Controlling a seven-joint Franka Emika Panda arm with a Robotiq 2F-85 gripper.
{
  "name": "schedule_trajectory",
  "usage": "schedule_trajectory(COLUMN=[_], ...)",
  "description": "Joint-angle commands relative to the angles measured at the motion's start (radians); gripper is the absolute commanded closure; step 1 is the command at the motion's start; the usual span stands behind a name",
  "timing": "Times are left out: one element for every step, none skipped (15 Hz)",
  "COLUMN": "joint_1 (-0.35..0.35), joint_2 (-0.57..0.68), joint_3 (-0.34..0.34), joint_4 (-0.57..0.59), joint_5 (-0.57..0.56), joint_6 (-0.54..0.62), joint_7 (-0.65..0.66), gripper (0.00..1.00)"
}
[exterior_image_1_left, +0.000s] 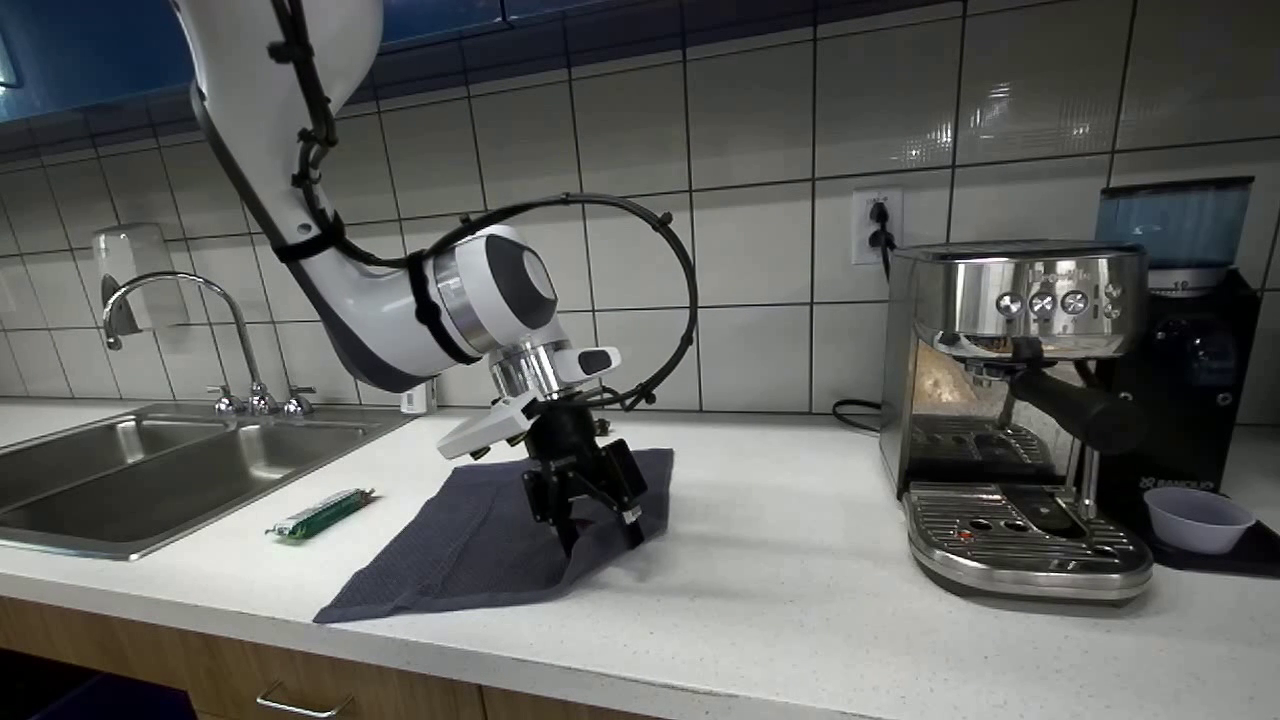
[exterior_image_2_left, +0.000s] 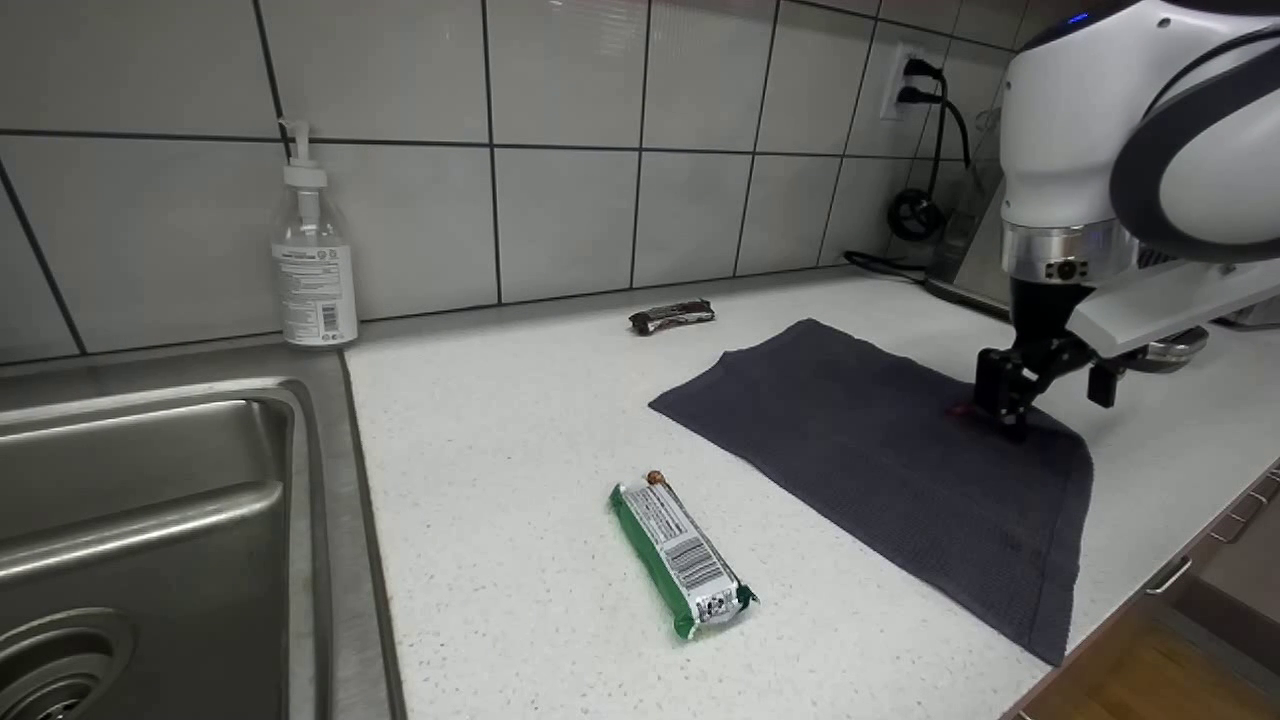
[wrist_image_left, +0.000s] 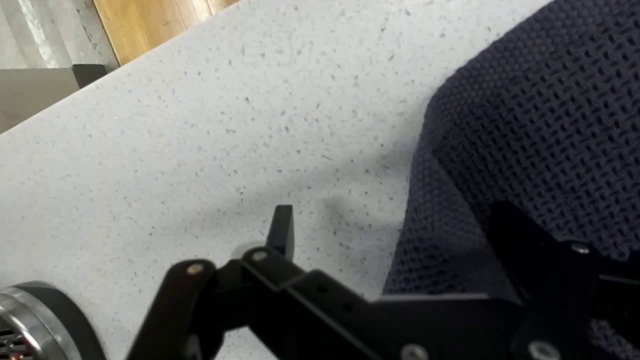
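As the hand (wrist_image_left: 392, 209) stands wide apart, the cloth (wrist_image_left: 540, 125) (dark and bumpy) has one edge between the fingers (wrist_image_left: 284, 227).

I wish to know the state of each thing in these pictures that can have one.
Towel: spread out, raised at one edge
Gripper: open, astride that edge
Green-wrapped bar: lying flat, barcode up
Dark-wrapped bar: lying down
Pump bottle: upright
Portafilter: fitted in the coffee machine
Bowl: upright
Tap: no water seen running
Plugs: in the outlet
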Motion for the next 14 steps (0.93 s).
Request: schedule_trajectory(joint_1=[0.005,0.005,0.005,0.005,0.004,0.003,0.003,0.002,0.002,0.002,0.001,0.001,0.001,0.001], joint_2=[0.002,0.002,0.002,0.002,0.002,0.001,0.003,0.005,0.006,0.006,0.006,0.005,0.005,0.005], joint_3=[0.005,0.006,0.005,0.005,0.003,0.001,-0.001,-0.002,-0.003,-0.004,-0.004,-0.005,-0.006,-0.007], joint_4=[0.016,0.016,0.017,0.017,0.018,0.018,0.02,0.021,0.022,0.022,0.022,0.023,0.023,0.024], joint_5=[0.037,0.05,0.06,0.069,0.076,0.081,0.082,0.086,0.089,0.092,0.096,0.099,0.101,0.104], joint_6=[-0.035,-0.037,-0.037,-0.038,-0.037,-0.036,-0.036,-0.037,-0.037,-0.036,-0.036,-0.036,-0.036,-0.036], joint_7=[0.011,0.009,0.011,0.01,0.01,0.011,0.011,0.012,0.012,0.012,0.012,0.011,0.011,0.011], gripper=[0.0,0.0,0.0,0.0,0.0,0.0,0.0,0.0,0.0,0.0,0.0,0.0,0.0,0.0])
